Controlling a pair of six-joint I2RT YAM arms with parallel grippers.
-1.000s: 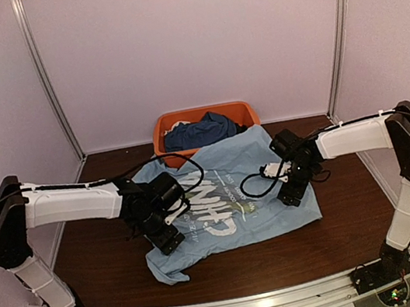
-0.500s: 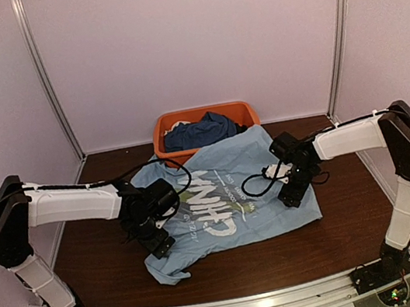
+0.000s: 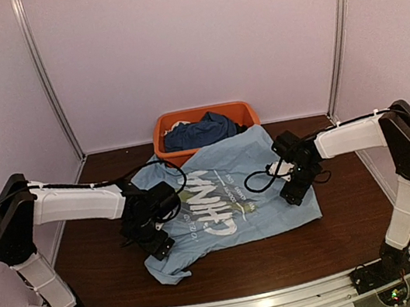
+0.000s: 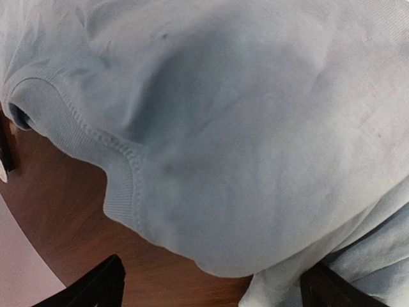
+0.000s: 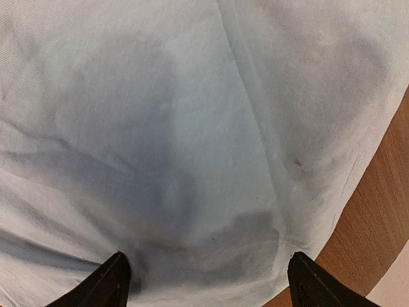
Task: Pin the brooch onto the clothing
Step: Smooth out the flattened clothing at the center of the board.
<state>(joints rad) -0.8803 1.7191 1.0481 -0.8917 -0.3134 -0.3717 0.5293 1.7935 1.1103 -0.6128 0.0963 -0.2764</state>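
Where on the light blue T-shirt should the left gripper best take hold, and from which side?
Probably the ribbed edge band of the T-shirt: it is thick, curls and ends over bare table, so a finger could slip beneath. Bring the open left gripper down from above, on the table side.

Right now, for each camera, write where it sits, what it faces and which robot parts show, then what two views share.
Top external: above and behind the arms, looking down on table, T-shirt, orange basket; both arms, left claw and right claw show.
Left wrist: on the left arm, facing the T-shirt's ribbed edge; its fingertips show.
Right wrist: on the right arm, facing the T-shirt's seam; its fingertips show.
Shared: both wrist views show T-shirt and table.
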